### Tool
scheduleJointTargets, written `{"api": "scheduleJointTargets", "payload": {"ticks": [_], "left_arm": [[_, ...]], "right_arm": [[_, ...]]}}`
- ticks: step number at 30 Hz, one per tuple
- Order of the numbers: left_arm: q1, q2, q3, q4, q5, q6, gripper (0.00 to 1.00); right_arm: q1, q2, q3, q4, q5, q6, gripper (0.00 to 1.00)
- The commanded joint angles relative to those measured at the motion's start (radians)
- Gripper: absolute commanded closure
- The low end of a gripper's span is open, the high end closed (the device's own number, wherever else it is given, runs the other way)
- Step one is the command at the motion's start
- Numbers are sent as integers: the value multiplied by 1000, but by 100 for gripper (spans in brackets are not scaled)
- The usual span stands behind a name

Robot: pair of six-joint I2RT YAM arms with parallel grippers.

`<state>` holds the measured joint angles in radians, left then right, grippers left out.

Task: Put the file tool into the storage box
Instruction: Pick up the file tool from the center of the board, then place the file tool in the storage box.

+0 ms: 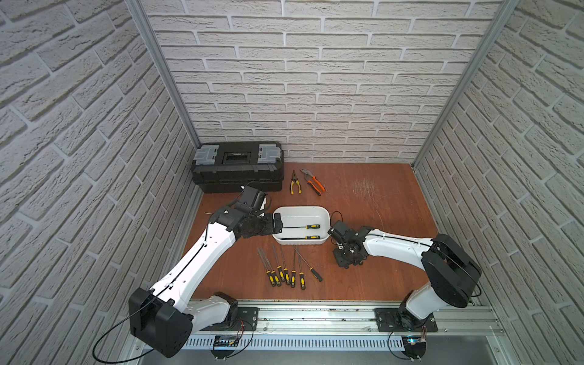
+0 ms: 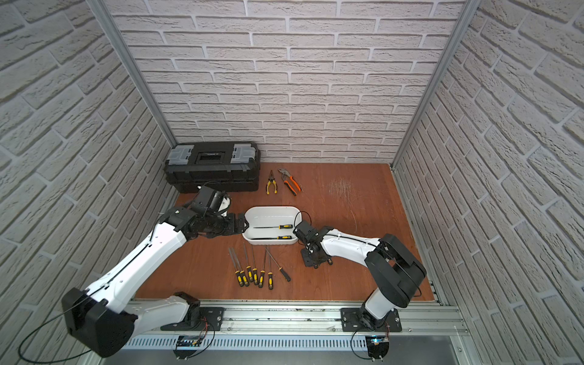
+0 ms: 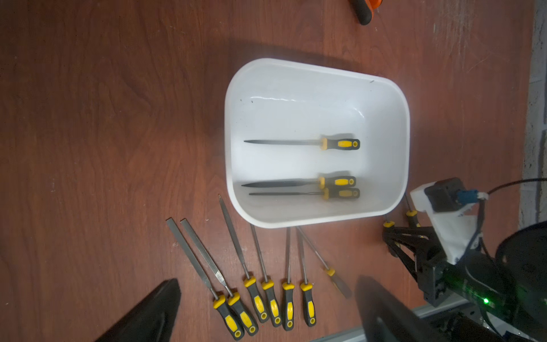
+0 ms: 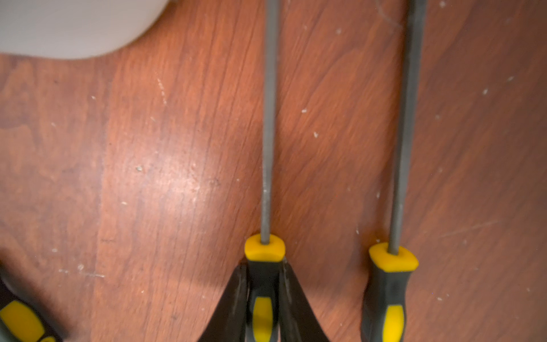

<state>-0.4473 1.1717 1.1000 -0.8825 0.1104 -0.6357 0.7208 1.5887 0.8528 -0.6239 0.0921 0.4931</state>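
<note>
1. One file point(image 4: 268, 148) is in hand: right jaws clenched on its black-and-yellow handle, just behind the collar. It sits at 4 o'clock of the storage box point(image 1: 301, 209), low on the bench point(image 1: 379, 205); can't tell if it's lifted yet.
2. Grip is at the handle end, so the long shaft sticks out front unsupported. It could droop or pivot in the jaws; the tip then snags the box rim on the way in.
3. Neighbour file point(image 4: 406, 118) lies just beside the held one. A finger could drag it along on the lift.
4. Box looks light. Left jaws hover spread and empty at its 9 o'clock end, not bracing it. A shaft strike on the wall would shove it.
5. File is about two-thirds as long as the box. Unless lined up 9-to-3 like the three files inside point(image 3: 284, 142), it ends propped on the rim.
6. Left arm point(image 1: 205, 252) crowds that 9 o'clock end; incoming tip may clip it.
7. Seven spare files point(image 1: 286, 271) lie in a row at 6 o'clock; a low swing sweeps them.
</note>
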Motion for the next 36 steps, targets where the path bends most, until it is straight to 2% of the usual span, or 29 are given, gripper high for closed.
{"api": "scheduleJointTargets", "payload": {"ticks": [1,7,14,19,22,28,36], "left_arm": [[-19,-14,13,-28,-56,14,2],[-57,-45,80,-28,-118,18,2],[-64,-129,53,70,-109,24,2],[-54,-134,59,148,-110,22,2],[-17,-106,67,201,-53,16,2],[85,-8,127,206,39,26,2],[204,53,180,113,64,21,2]], "right_arm": [[18,-32,-31,-45,31,42,83],[31,-123,-12,-110,68,73,86],[27,-224,53,-218,139,83,88],[-12,-254,168,-295,183,12,87],[-56,-252,245,-328,182,-63,87],[-136,-201,436,-338,48,-299,87],[-148,-46,660,-337,-166,-563,89]]}}
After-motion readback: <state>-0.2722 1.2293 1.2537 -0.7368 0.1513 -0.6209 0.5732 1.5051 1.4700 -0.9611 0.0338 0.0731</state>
